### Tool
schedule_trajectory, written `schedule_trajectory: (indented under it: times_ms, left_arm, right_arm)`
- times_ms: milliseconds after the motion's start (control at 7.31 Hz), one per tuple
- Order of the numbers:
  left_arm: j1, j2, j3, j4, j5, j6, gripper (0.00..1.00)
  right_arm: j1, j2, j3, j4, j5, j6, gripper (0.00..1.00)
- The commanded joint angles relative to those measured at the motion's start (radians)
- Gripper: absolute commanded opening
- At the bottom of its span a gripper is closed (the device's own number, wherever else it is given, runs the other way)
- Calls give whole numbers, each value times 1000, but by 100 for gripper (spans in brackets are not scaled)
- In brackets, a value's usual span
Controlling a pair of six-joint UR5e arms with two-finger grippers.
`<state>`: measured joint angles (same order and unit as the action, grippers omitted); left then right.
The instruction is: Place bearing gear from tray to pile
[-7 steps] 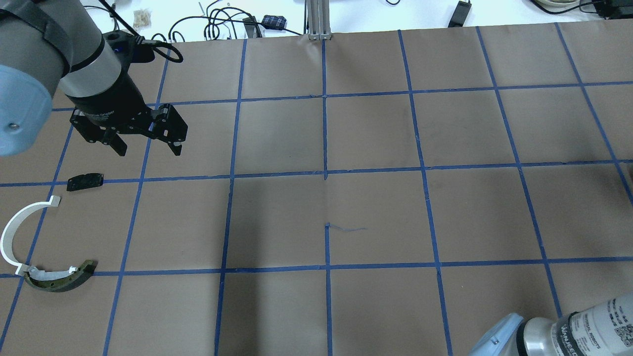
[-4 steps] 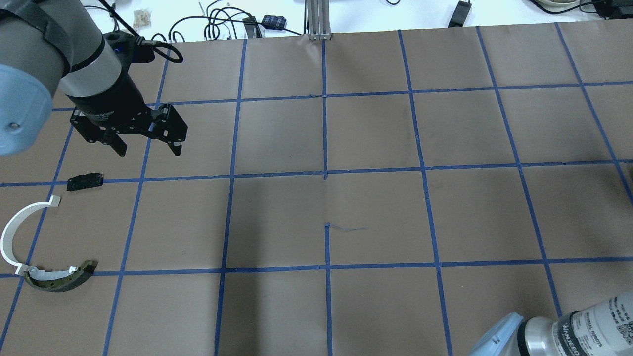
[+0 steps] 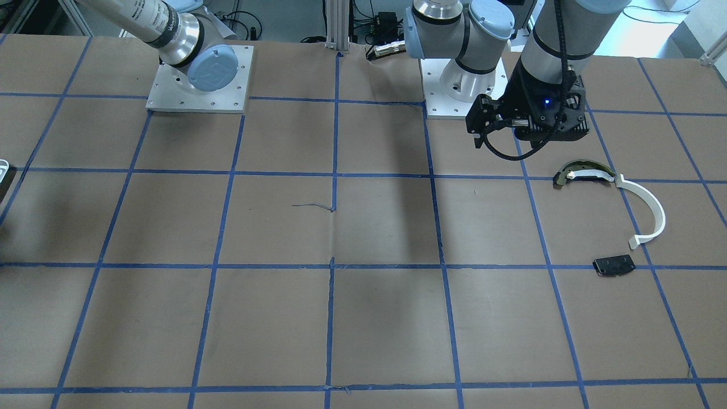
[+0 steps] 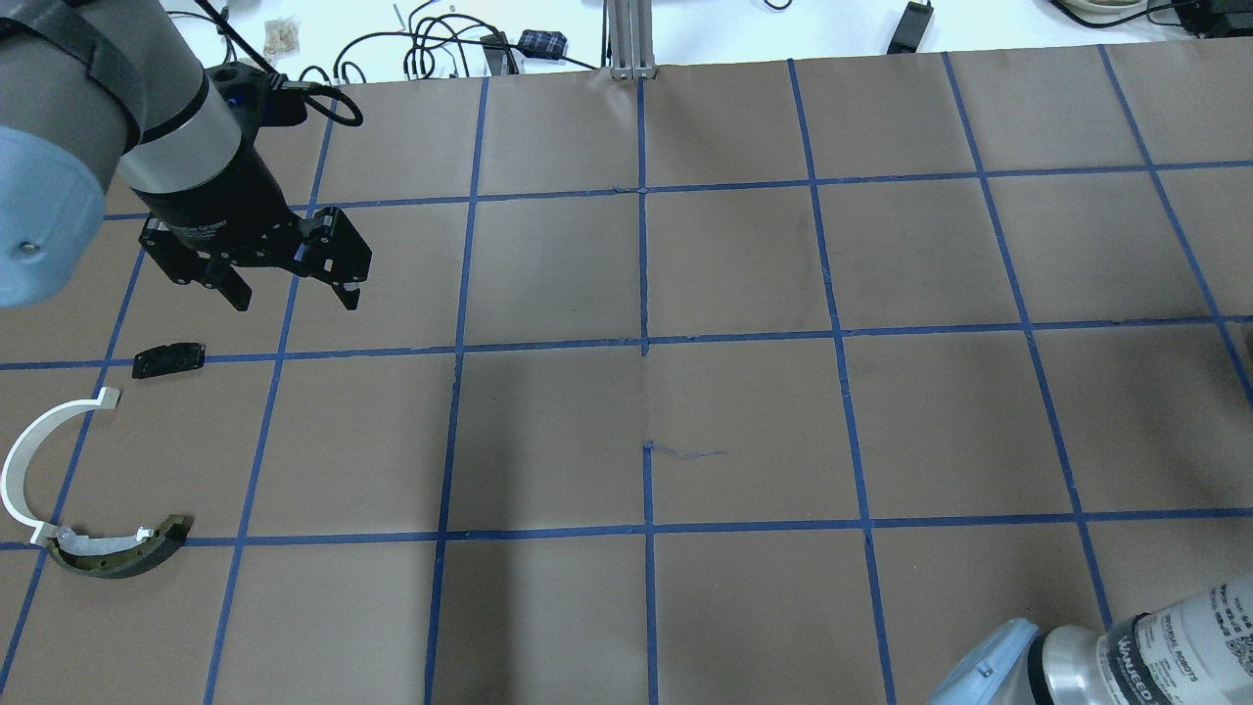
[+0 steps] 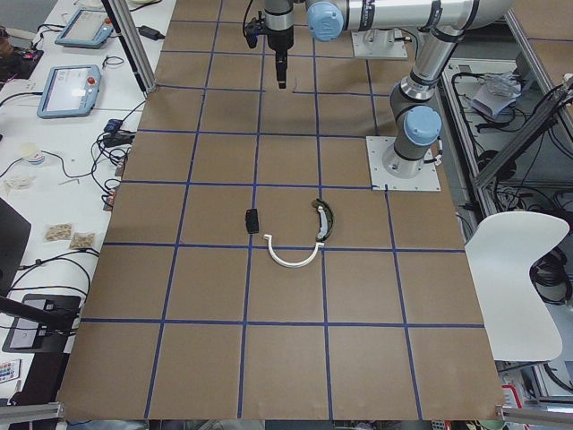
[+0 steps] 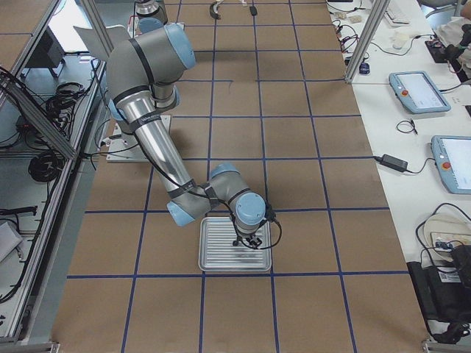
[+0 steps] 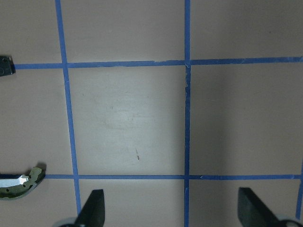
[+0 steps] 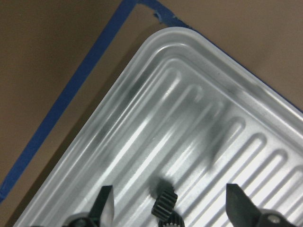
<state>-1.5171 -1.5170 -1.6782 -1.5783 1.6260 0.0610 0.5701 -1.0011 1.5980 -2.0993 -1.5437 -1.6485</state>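
Observation:
The bearing gear [image 8: 164, 204], small, black and toothed, lies on the ribbed silver tray [image 8: 180, 94] near one corner. My right gripper [image 8: 168, 187] hangs open just over it, one finger on each side, touching nothing. From the table's right end the right gripper [image 6: 250, 239] shows above the tray [image 6: 221, 261]. The pile sits far off on the left: a white half-ring [image 4: 24, 460], a black-and-gold curved piece [image 4: 122, 553] and a black plate [image 4: 168, 359]. My left gripper [image 4: 296, 302] hovers open and empty beyond the plate.
Brown paper with blue tape squares covers the table. Cables and small devices lie past the far edge [image 4: 440, 49]. Both arm bases [image 3: 199, 85] stand on the robot's side. Only a sliver of the tray [image 3: 4, 166] shows from the front.
The right forearm has shifted very slightly in the overhead view. The left arm and the pile have not moved.

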Motion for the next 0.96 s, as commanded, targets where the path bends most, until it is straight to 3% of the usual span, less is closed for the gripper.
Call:
schedule_trajectory:
  times_ms: [0, 547, 821]
  left_arm:
    - [0, -2, 0, 0, 0, 0, 100]
    - [0, -2, 0, -5, 0, 0, 100]
    - [0, -2, 0, -3, 2, 0, 100]
  right_arm:
    - [-7, 7, 28, -43, 11, -1, 85]
    - [-9, 6, 39, -67, -6, -2, 83]
    - [-15, 6, 40, -68, -7, -2, 78]
